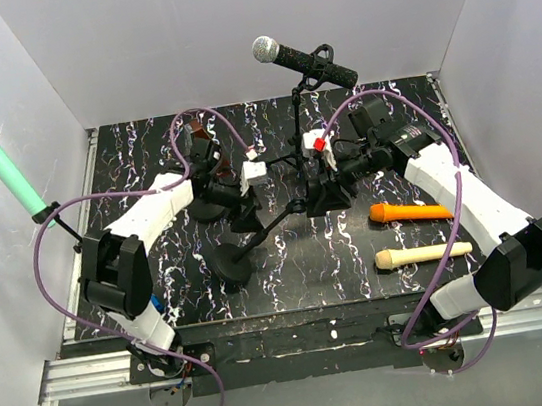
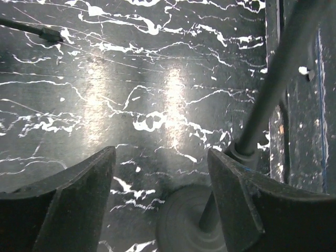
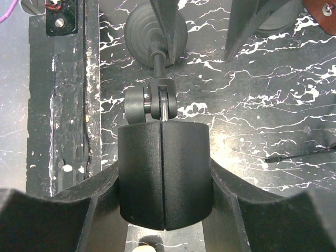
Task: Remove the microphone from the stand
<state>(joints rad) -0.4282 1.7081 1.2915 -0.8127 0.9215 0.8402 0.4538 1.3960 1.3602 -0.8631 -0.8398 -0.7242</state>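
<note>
1. The left gripper (image 2: 161, 157) hangs over the marbled table (image 2: 131, 79), jaws apart and holding nothing. A round stand base (image 2: 184, 226) with its rod sits just beside one finger.
2. The right gripper (image 3: 164, 173) has its fingers pressed against both sides of a black clip (image 3: 164, 199) on the low stand (image 1: 255, 233).
3. The black microphone (image 1: 303, 57) sits tilted in the tall stand (image 1: 298, 123) at the rear, apart from both grippers.
4. An orange microphone (image 1: 409, 211) and a cream microphone (image 1: 422, 254) lie on the table near the right arm.

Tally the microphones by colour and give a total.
Black microphone: 1
Teal microphone: 1
Orange microphone: 1
Cream microphone: 1
Total: 4
</note>
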